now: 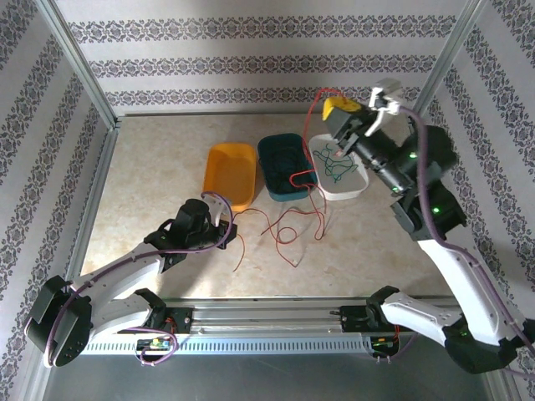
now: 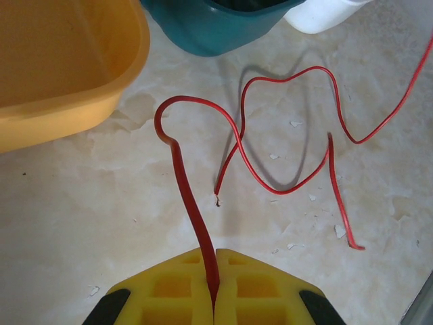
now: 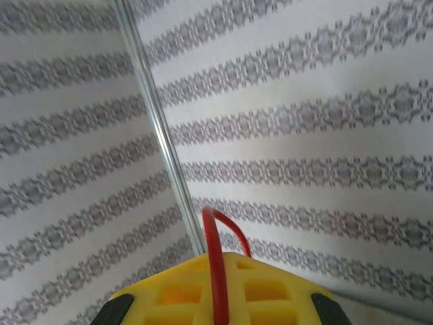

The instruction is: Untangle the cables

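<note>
"Where is the red cable (image 2: 203,237)?"
"My left gripper (image 2: 215,298) clamps it low over the table (image 1: 150,167); my right gripper (image 3: 220,301) pinches it up by the wall. Slack loops before the teal bin (image 1: 262,159)."
"The green cable (image 1: 338,171)?"
"Coiled in the white bin (image 1: 355,189)."

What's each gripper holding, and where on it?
Both are shut on red cable: left gripper mid-strand near the table, right gripper beside a raised loop.
</note>
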